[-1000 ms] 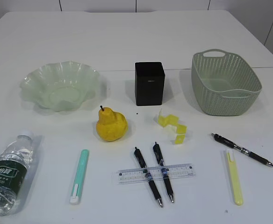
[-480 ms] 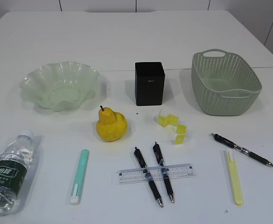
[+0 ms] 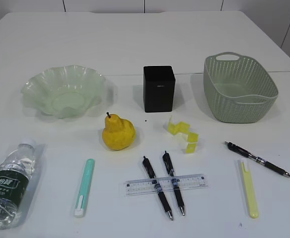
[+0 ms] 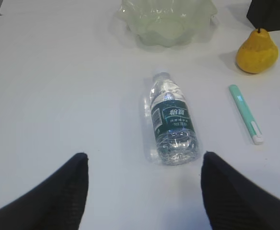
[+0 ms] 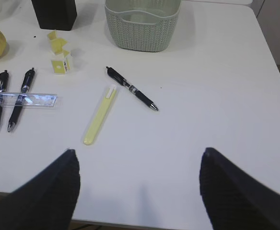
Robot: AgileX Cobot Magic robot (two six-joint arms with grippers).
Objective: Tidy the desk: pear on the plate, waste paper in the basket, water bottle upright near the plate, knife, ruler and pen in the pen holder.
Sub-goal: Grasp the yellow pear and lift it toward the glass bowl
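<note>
On the white desk (image 3: 135, 44) the yellow pear (image 3: 118, 133) sits in front of the empty pale-green plate (image 3: 64, 91). The water bottle (image 3: 11, 183) lies on its side at the front left. Folded yellow waste paper (image 3: 184, 133) lies between the black pen holder (image 3: 159, 89) and the clear ruler (image 3: 165, 184), which two black pens (image 3: 157, 187) cross. A third pen (image 3: 257, 159) lies right, under the basket (image 3: 239, 89). A teal knife (image 3: 84, 187) and a yellow knife (image 3: 249, 188) lie flat. My left gripper (image 4: 144, 160) hangs open just short of the bottle (image 4: 172, 120). My right gripper (image 5: 139, 155) is open over bare desk.
Neither arm shows in the exterior view. The desk's near edge runs just under my right gripper, and its right edge (image 5: 269, 43) lies beyond the basket (image 5: 142, 24). The yellow knife (image 5: 99, 115) and third pen (image 5: 132, 88) lie ahead of that gripper.
</note>
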